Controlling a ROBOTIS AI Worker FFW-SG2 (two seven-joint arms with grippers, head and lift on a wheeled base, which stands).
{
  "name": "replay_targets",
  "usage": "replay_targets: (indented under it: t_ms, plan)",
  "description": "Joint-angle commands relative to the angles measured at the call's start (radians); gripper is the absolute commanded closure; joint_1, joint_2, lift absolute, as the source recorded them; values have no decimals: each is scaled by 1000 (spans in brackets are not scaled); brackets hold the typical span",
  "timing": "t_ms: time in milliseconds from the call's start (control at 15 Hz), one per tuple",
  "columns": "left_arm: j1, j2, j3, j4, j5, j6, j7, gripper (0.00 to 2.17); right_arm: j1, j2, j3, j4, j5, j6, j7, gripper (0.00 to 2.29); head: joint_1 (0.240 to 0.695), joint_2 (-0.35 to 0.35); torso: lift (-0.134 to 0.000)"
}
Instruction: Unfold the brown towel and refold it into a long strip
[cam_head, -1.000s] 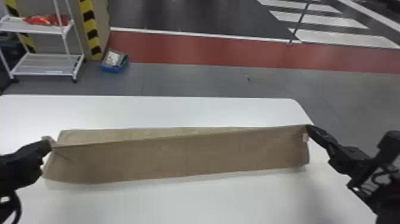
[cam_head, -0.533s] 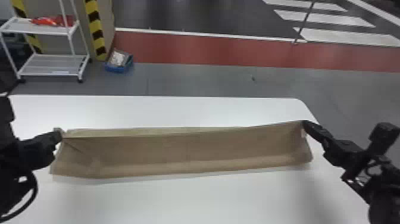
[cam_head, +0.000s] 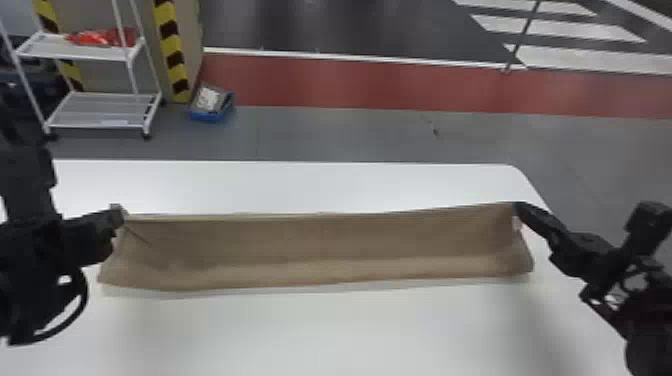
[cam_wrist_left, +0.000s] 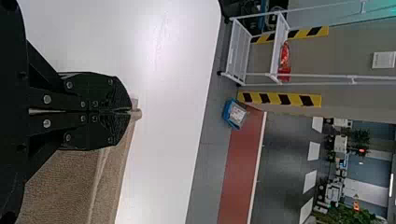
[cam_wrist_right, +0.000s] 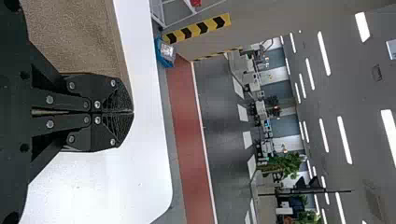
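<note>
Brown and soft, the towel (cam_head: 320, 245) spans the white table (cam_head: 350, 330), its long axis running from the robot's left to its right. The left gripper (cam_wrist_left: 131, 111) is clamped on its far left corner, the right gripper (cam_wrist_right: 132, 112) on its far right corner, so each arm is nearest its own end. From both, the cloth slopes down and back towards the robot. The next fold probably calls for laying that held edge along the strip, both ends moving together to avoid a skew.
</note>
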Motion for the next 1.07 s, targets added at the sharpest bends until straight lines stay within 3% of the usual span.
replay_targets:
  t_ms: [0, 200, 533, 667, 733, 800, 867, 1000]
  plan:
    - [-28, -3, -28, 44, -15, 0, 0, 1366, 0, -5, 4, 21, 7, -8, 0, 1477, 695, -145, -125]
    - [-46, -8, -61, 82, -49, 0, 3, 1366, 4, -7, 15, 28, 18, -17, 0, 1470, 695, -156, -125]
    - [-37, -15, -105, 108, -101, -55, 7, 1021, 6, -10, 53, 67, 19, -97, -5, 1430, 695, -159, -125]
    - [-9, -14, -111, 96, -113, -169, 7, 154, 3, -16, 76, 81, 19, -140, -14, 785, 695, -155, -125]
    - [20, -14, -110, 91, -115, -307, 22, 9, 1, -19, 84, 85, 21, -155, -28, 478, 695, -153, -125]
    - [49, -11, -111, 93, -136, -463, 20, 12, 1, -19, 85, 90, 22, -173, -40, 137, 695, -149, -125]
    - [74, -5, -113, 93, -175, -568, 11, 19, 1, -19, 88, 91, 22, -201, -51, 43, 695, -145, -125]
    - [106, -5, -96, 90, -185, -586, 14, 33, 13, -20, 96, 91, 19, -259, -57, 49, 695, -129, -125]
